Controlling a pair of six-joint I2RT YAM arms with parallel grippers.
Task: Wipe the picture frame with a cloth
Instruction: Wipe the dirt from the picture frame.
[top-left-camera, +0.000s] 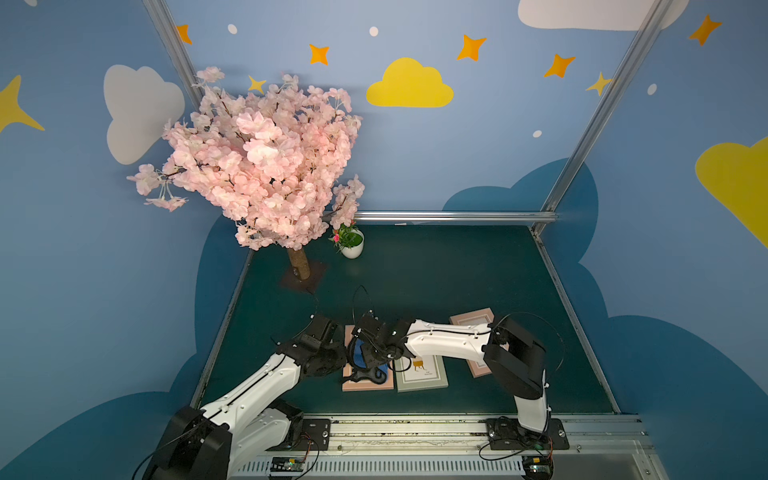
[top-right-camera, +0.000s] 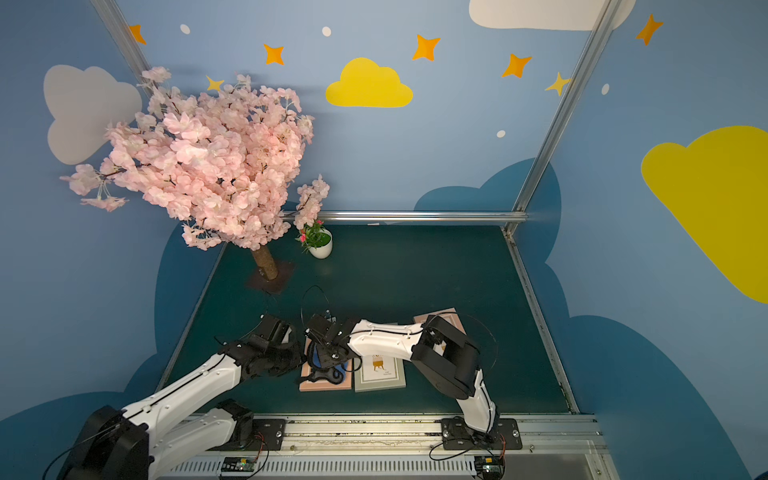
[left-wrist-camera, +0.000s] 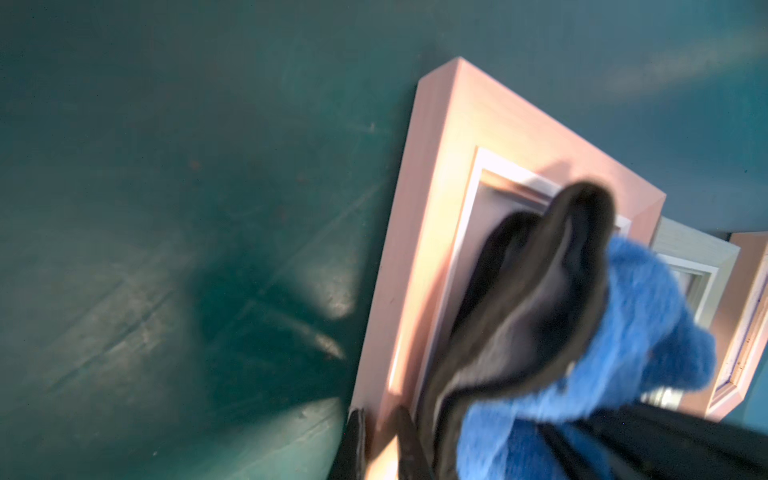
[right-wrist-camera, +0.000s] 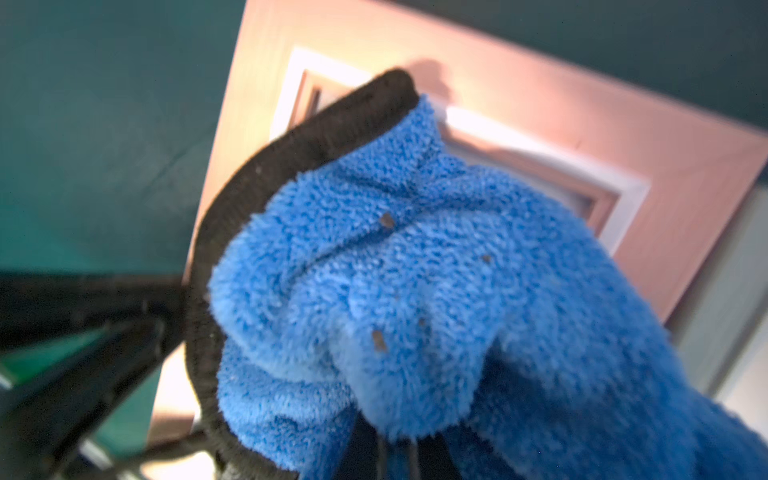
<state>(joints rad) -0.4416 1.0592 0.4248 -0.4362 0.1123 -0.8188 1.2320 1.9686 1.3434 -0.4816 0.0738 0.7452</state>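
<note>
A pink picture frame (top-left-camera: 368, 386) (top-right-camera: 324, 386) lies flat on the green table, leftmost in a row near the front. My right gripper (top-left-camera: 372, 349) (right-wrist-camera: 397, 440) is shut on the cloth (top-left-camera: 371, 376) (right-wrist-camera: 415, 270), a plush blue cloth with a dark hem. It hangs bunched onto the frame's glass (left-wrist-camera: 490, 199). My left gripper (top-left-camera: 343, 356) (left-wrist-camera: 380, 411) is at the frame's left rim (left-wrist-camera: 440, 166), with one finger outside the rim and one on its face, shut on it. The cloth (left-wrist-camera: 623, 332) hides much of the frame's middle.
A grey-green frame (top-left-camera: 422, 374) (top-right-camera: 380, 374) lies touching the pink one's right side. Another pink frame (top-left-camera: 473, 318) lies further right, partly under my right arm. A pink blossom tree (top-left-camera: 266, 166) and a white plant pot (top-left-camera: 352, 245) stand at the back left.
</note>
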